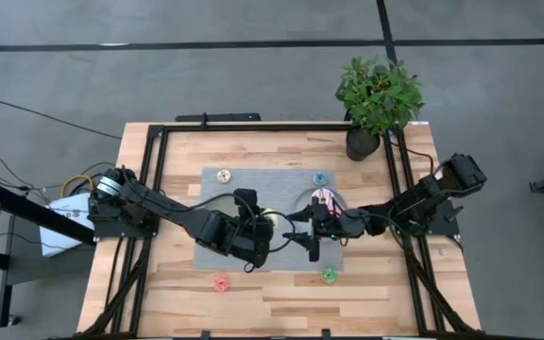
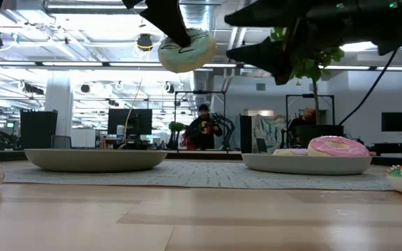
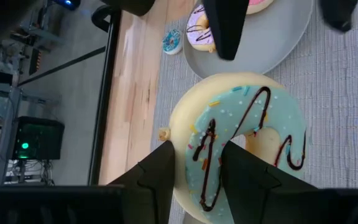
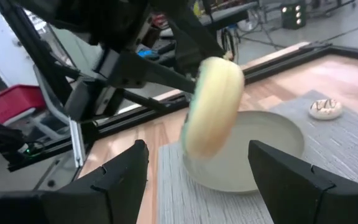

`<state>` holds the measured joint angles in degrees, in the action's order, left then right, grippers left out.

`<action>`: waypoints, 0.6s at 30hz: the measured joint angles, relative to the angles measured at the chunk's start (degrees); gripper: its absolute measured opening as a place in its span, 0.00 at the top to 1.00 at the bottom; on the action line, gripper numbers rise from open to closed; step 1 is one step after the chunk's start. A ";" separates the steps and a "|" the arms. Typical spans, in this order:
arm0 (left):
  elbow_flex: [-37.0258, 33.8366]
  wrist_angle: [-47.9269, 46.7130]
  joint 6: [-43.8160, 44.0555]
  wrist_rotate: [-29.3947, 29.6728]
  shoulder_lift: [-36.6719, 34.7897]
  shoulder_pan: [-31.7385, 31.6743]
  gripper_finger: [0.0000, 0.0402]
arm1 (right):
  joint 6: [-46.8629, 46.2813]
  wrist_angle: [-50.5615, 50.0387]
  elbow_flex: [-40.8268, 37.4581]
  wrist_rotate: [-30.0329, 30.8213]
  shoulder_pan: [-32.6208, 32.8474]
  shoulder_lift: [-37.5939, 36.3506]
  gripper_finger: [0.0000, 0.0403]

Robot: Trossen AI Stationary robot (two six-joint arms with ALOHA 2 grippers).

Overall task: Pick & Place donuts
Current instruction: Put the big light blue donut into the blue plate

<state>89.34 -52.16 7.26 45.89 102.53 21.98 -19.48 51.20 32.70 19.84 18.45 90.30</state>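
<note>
1. Your left gripper (image 3: pixel 194 177) is clamped on the mint-green donut (image 3: pixel 247 146), one finger through the hole and the other on the outer rim. It holds the ring up in the air above the grey mat (image 1: pixel 253 189).
2. In the low view that donut (image 2: pixel 185 50) hangs well above the left plate (image 2: pixel 93 159), which sits bare on the mat.
3. Your right gripper (image 4: pixel 197 171) stands with its fingers spread wide and nothing between them. It faces the lifted donut (image 4: pixel 211 106) and hovers over the right plate (image 1: pixel 302 203).
4. That right plate (image 2: pixel 306 163) carries the pink donut (image 2: pixel 338 146). The white-lilac sprinkled donut (image 3: pixel 199 28) lies beside it on the same plate.
5. The four small donuts lie around the mat: tan donut (image 1: pixel 223 176) and blue donut (image 1: pixel 320 178) at the far side, red donut (image 1: pixel 221 282) and green donut (image 1: pixel 329 275) at the near side on the wooden table (image 1: pixel 281 302).
6. A potted plant (image 1: pixel 378 99) stands at the table's far right corner.
</note>
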 joint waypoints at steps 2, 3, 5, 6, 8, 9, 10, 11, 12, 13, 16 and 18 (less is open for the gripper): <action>0.00 0.00 0.05 0.01 0.01 0.02 0.72 | -0.04 -0.20 0.21 -2.31 -0.94 0.00 0.34; 0.00 0.00 0.06 0.01 0.01 0.02 0.72 | -0.05 -0.17 0.31 -3.19 -1.32 0.00 0.34; 0.00 0.00 0.07 0.00 0.03 0.01 0.72 | -0.05 -0.18 0.43 -3.66 -1.78 0.00 0.34; 0.00 0.00 0.07 0.02 0.03 0.02 0.72 | -0.05 -0.18 0.44 -3.68 -1.82 0.00 0.34; 0.00 0.00 0.07 0.00 0.05 0.02 0.72 | -0.05 -0.18 0.44 -3.70 -2.00 0.00 0.34; 0.00 0.00 0.07 -0.02 0.05 0.00 0.72 | -0.05 -0.18 0.44 -3.88 -2.14 0.00 0.34; 0.00 0.00 0.07 -0.14 0.05 0.00 0.72 | -0.05 -0.20 0.44 -4.24 -2.22 0.00 0.34; 0.00 0.02 0.09 -0.29 0.05 0.00 0.72 | -0.07 -0.30 0.44 -4.68 -2.32 0.00 0.34; 0.00 0.02 0.29 -0.41 0.05 0.02 0.72 | -0.07 -0.57 0.47 -4.91 -2.47 0.00 0.34; 0.00 0.02 0.51 -0.42 0.05 0.01 0.72 | -0.07 -0.86 0.47 -4.95 -2.58 0.00 0.34; 0.00 0.14 0.53 -0.44 0.05 0.02 0.72 | -0.07 -0.94 0.47 -4.97 -3.20 0.00 0.34; 0.00 0.15 0.63 -0.48 0.05 0.02 0.72 | -0.07 -1.00 0.47 -4.98 -3.68 0.00 0.34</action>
<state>89.34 -52.01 7.88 45.41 102.59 22.00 -19.55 50.20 33.17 14.86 14.77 90.30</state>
